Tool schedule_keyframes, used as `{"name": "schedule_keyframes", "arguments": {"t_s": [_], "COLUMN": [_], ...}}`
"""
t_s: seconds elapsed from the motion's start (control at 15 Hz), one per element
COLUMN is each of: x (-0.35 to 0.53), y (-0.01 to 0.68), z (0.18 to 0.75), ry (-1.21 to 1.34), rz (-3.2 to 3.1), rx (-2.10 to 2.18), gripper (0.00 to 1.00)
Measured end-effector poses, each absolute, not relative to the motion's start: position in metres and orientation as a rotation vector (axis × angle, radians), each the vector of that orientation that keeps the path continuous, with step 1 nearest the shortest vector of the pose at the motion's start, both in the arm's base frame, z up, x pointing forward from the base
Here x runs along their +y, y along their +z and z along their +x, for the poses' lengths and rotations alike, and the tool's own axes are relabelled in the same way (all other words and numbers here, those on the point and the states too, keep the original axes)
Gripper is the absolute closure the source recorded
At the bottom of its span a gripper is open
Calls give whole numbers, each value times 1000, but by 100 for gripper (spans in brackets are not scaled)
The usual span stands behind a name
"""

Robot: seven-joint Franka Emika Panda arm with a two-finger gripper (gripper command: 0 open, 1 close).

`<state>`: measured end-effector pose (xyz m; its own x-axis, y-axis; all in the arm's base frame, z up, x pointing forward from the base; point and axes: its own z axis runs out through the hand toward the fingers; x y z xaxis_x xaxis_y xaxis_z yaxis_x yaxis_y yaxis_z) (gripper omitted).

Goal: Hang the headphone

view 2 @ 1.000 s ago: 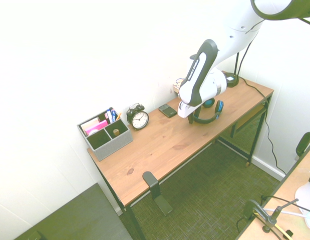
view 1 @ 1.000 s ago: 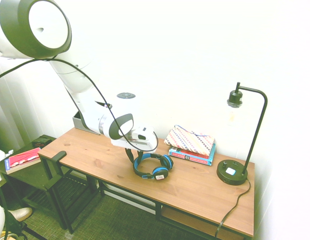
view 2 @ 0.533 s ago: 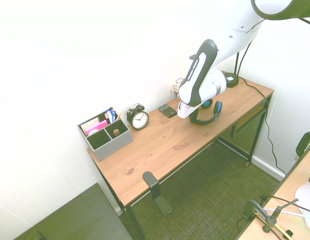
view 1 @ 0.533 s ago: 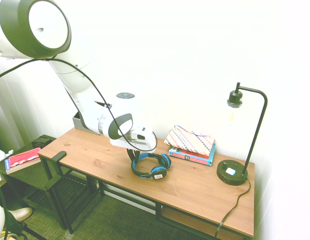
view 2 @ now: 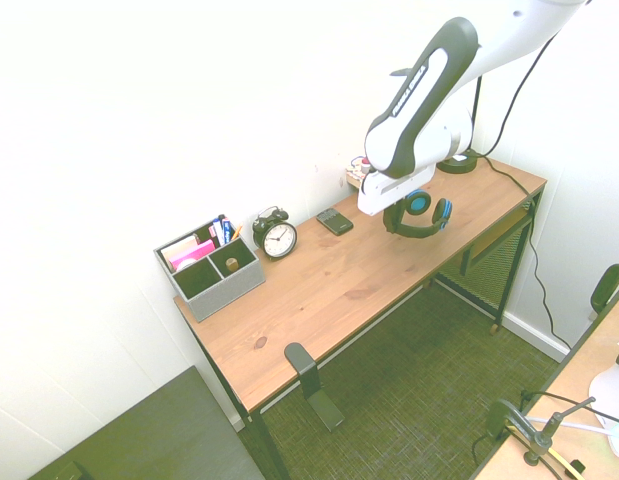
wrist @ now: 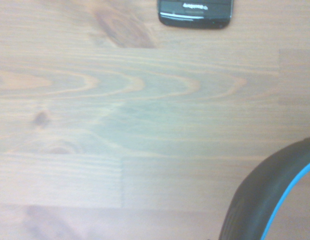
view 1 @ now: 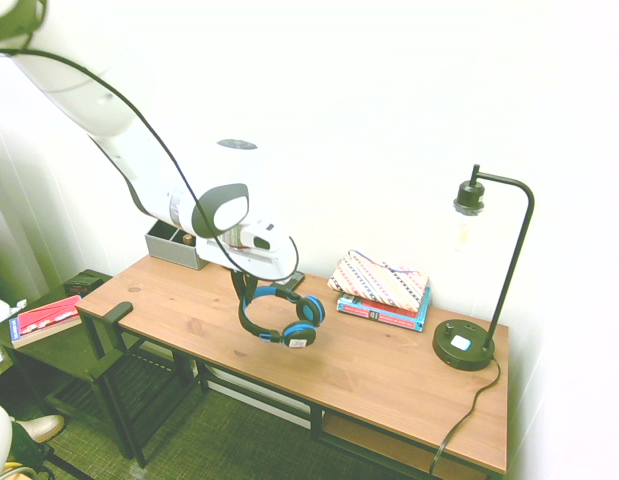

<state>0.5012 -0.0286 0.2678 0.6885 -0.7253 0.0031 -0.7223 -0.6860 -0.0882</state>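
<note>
Gripper [view 1: 245,287] apparently pinching headphone [view 1: 274,318] headband, headphone hanging above desk [view 1: 389,375].

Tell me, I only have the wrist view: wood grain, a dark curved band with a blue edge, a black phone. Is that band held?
Observer: Yes. The gripper is shut on the blue over-ear headphone by its headband.
Operator: Is it off the wooden desk?
Observer: Yes, it hangs clear above the wooden desk.
Operator: Anything to hang it on?
Observer: A black hook hangs down from the desk's front edge, near the grey organiser end.
</note>
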Motion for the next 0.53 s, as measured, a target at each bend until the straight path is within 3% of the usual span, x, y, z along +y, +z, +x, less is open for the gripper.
{"name": "schedule_keyframes", "arguments": {"t_s": [0.53], "x": [74], "y": [360], "z": [410], "ry": [164], "rz": [-2873], "rx": [1136], "gripper": [100]}}
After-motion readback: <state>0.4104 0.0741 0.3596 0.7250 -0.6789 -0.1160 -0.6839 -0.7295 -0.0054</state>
